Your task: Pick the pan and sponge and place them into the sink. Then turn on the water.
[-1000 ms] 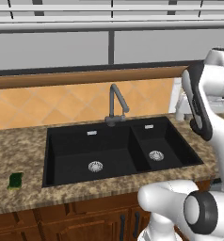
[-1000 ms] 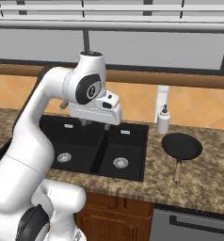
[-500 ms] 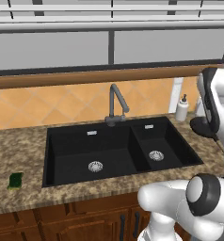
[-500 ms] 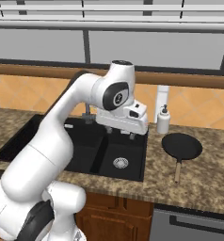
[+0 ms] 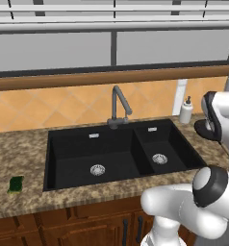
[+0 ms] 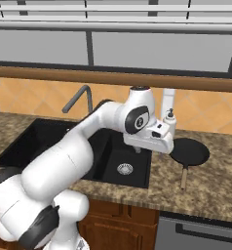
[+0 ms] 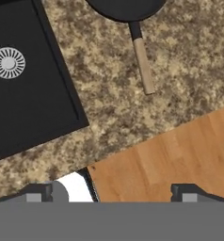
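Right base view shows the arm reaching across the sink [image 6: 49, 141] with its gripper [image 6: 154, 141] hanging just beside the pan [image 6: 188, 152], which sits on the granite desk [image 6: 215, 185] to the right of the sink, wooden handle pointing toward the desk's front edge. The fingers [image 7: 187, 193] stand wide apart with nothing between them. The sponge [image 5: 15, 183] lies on the desk well to the left of the sink, and no water runs from the faucet [image 5: 119, 105]. I judge this the approach to the pan. Next, the hand should centre over the handle, drop, and close on it.
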{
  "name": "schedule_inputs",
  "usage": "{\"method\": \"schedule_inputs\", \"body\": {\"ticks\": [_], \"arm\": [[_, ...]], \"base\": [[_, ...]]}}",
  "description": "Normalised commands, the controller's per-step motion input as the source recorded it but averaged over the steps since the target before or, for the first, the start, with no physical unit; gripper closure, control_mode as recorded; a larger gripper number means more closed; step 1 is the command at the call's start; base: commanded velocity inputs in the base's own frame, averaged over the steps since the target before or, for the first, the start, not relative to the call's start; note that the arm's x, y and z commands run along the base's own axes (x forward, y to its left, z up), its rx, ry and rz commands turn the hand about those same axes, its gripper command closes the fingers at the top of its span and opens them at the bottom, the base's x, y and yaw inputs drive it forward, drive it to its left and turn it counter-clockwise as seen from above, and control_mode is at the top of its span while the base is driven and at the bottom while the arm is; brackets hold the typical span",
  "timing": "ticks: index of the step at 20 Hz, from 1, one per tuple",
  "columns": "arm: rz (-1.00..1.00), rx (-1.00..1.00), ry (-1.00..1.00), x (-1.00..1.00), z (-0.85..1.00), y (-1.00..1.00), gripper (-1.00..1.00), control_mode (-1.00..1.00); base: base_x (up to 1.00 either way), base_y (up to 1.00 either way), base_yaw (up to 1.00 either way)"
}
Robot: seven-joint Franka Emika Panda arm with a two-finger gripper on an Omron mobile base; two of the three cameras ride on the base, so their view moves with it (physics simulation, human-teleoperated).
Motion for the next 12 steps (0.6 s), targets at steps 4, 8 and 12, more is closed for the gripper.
{"method": "schedule_inputs", "body": {"ticks": [4,8,12], "arm": [[-0.05,0.06,0.13,0.37,-0.16,-0.64,-1.0,-1.0],[-0.01,0.09,0.03,0.28,-0.11,-0.38,-1.0,-1.0],[0.0,0.06,0.0,0.01,-0.11,-0.31,-1.0,-1.0]], "base": [[0.0,0.0,0.0],[0.0,0.0,0.0],[0.0,0.0,0.0]]}}
